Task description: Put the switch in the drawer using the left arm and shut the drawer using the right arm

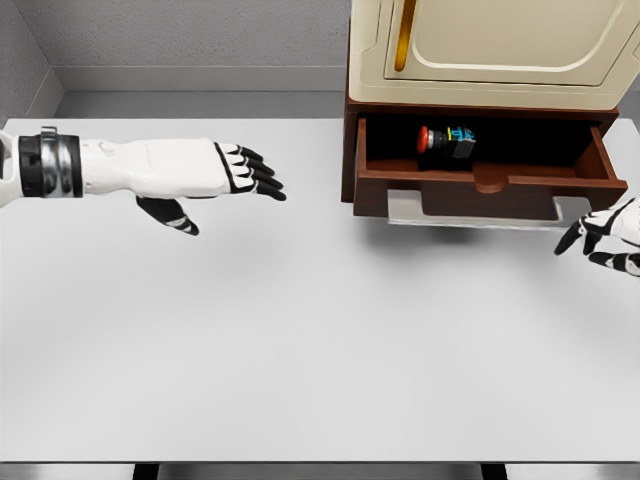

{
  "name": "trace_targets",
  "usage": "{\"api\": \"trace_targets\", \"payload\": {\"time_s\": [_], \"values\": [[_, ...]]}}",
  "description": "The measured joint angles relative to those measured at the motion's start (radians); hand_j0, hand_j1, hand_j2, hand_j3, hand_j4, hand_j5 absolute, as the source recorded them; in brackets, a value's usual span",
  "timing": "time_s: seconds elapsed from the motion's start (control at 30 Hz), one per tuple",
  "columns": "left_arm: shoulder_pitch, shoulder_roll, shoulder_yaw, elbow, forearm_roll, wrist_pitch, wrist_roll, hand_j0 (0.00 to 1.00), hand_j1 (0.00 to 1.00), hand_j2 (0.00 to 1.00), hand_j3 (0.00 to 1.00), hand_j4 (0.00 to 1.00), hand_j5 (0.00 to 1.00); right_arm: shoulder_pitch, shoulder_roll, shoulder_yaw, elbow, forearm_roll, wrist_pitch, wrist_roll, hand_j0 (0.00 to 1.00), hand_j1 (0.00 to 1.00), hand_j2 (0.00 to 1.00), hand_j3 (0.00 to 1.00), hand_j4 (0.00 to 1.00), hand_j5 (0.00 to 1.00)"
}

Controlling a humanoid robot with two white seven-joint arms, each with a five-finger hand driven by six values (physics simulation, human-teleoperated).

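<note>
A: What is seen nearest the camera?

B: A bare white table (300,350) is spread across the lower part of the head view.

A: And the arms?

B: The right hand (606,238) is seen at the right edge, just beyond the near table area, low in front of the drawer's right corner. Its dark fingers (580,237) are loosely curved and nothing is held; whether the drawer front is touched cannot be told. The left hand (215,170) is held out over the table's left part, well apart from the cabinet. Its fingers are stretched towards the right, the thumb (170,214) hangs below the palm, and nothing is grasped.

A: Where is the switch found?

B: The switch (446,140) is lying inside the drawer (490,185), towards the left of the middle, with its red button end pointed left and its dark body to the right. The drawer is pulled out, with a pale handle (480,212) below its brown front.

A: What is placed farthest back?

B: A cream cabinet (490,50) with a yellow handle bar (404,35) is set above the drawer, against a grey wall (200,35).
</note>
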State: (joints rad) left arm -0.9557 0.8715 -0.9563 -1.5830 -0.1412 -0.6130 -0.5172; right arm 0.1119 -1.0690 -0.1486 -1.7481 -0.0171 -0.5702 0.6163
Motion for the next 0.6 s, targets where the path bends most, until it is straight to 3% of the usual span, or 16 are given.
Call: {"api": "trace_targets", "payload": {"time_s": [0.1, 0.3, 0.6], "values": [[-0.002, 0.003, -0.001, -0.002, 0.0, 0.001, 0.0, 1.0, 1.0, 1.0, 1.0, 1.0, 1.0, 0.0, -0.001, 0.01, 0.006, -0.044, 0.05, 0.016, 0.58, 0.58, 0.58, 0.58, 0.58, 0.58], [0.0, 0.002, -0.003, -0.002, 0.0, 0.0, 0.0, 1.0, 1.0, 1.0, 1.0, 1.0, 1.0, -0.008, 0.006, 0.048, 0.021, 0.04, -0.022, -0.001, 0.6, 0.6, 0.6, 0.6, 0.6, 0.6], [0.003, 0.002, -0.003, 0.0, 0.0, 0.0, 0.0, 1.0, 1.0, 1.0, 1.0, 1.0, 1.0, -0.147, 0.013, 0.147, 0.021, 0.056, -0.043, -0.003, 0.6, 0.6, 0.6, 0.6, 0.6, 0.6]]}}
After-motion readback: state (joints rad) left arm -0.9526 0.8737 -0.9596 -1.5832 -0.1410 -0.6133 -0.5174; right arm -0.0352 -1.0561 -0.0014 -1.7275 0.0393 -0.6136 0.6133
